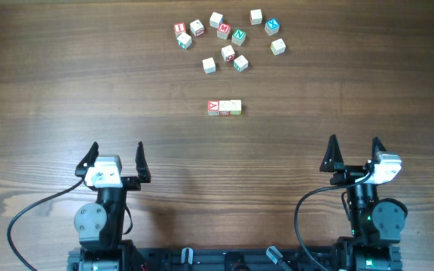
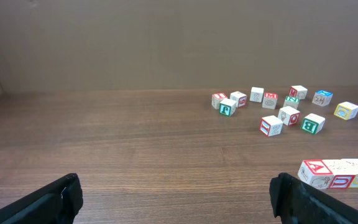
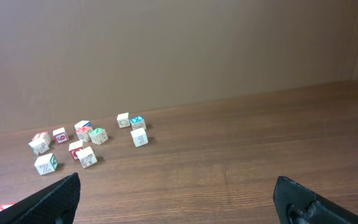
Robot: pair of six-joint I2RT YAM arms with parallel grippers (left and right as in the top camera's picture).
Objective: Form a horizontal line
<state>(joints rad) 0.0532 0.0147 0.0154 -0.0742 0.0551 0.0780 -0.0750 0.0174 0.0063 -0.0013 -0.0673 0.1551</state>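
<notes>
Tabletop point(image 1: 44, 83) of dark wood grain carries everything. At the near left, the left hand point(image 1: 117, 148) sits with its fingers spread wide, holding nothing. At centre lies the horizontal line point(image 1: 224, 108): three letter cubes touching side by side, with a red-"A" cube point(image 1: 213, 107) at its left end. Farther back, a loose cluster of letter cubes point(image 1: 224, 30) lies scattered, well apart from the row. At the near right, the right hand point(image 1: 354, 141) is likewise fully open and empty.
</notes>
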